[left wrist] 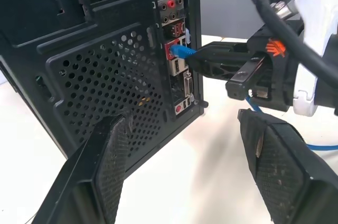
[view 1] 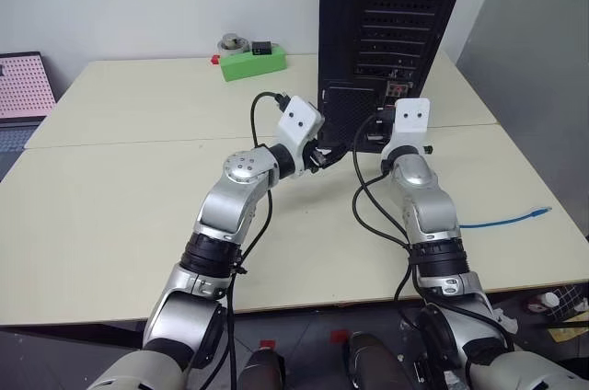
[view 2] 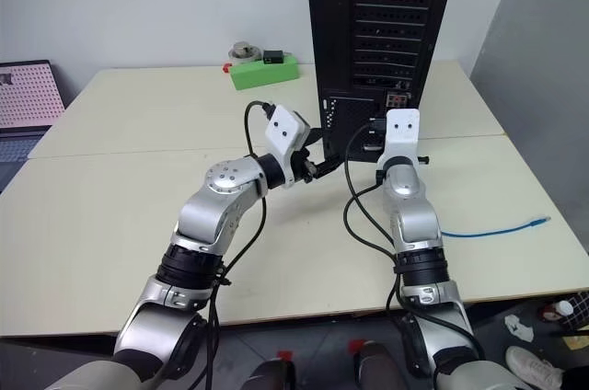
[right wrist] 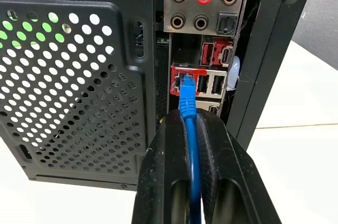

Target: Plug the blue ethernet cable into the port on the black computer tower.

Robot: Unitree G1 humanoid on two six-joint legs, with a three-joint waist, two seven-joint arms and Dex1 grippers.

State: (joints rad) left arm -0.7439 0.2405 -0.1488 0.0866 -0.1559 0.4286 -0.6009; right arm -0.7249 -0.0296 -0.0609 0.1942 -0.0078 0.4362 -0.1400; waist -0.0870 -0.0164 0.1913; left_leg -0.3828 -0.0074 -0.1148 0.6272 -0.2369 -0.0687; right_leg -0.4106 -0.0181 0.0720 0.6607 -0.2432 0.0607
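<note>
Right now I have the right claw (right wrist: 191, 145) clamped on the blue cable (right wrist: 189, 112), its plug straight ahead in the port (right wrist: 184, 82), while the left claw (left wrist: 185, 166) idles apart.

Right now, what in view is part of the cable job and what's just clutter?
Job:
- blue ethernet cable, plug at the port
- black computer tower
- right gripper, fingers around the cable
- left gripper, open, nearby

Lying about:
- green box
- open laptop with a pink screen

Black computer tower (right wrist: 74, 76) perforated matt metal; blue ethernet cable (right wrist: 191, 145) smooth plastic
</note>
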